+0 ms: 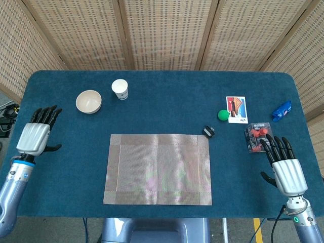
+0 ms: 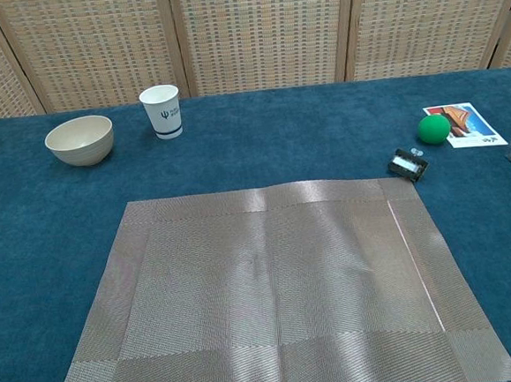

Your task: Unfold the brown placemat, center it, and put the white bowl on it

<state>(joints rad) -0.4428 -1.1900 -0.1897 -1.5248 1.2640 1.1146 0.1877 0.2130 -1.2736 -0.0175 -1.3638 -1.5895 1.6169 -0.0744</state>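
Note:
The brown placemat (image 1: 158, 168) (image 2: 277, 290) lies unfolded and flat in the middle of the blue table. The white bowl (image 1: 88, 101) (image 2: 80, 139) stands upright at the far left, off the mat. My left hand (image 1: 36, 135) hovers at the table's left edge, fingers straight and apart, holding nothing. My right hand (image 1: 283, 165) is at the right edge, fingers spread, also empty. Neither hand shows in the chest view.
A white paper cup (image 1: 120, 89) (image 2: 162, 111) stands beside the bowl. A green ball (image 1: 223, 115), a picture card (image 1: 236, 109), a small black clip (image 1: 208, 131), a clear box of red things (image 1: 259, 137) and a blue packet (image 1: 281, 110) lie at the right.

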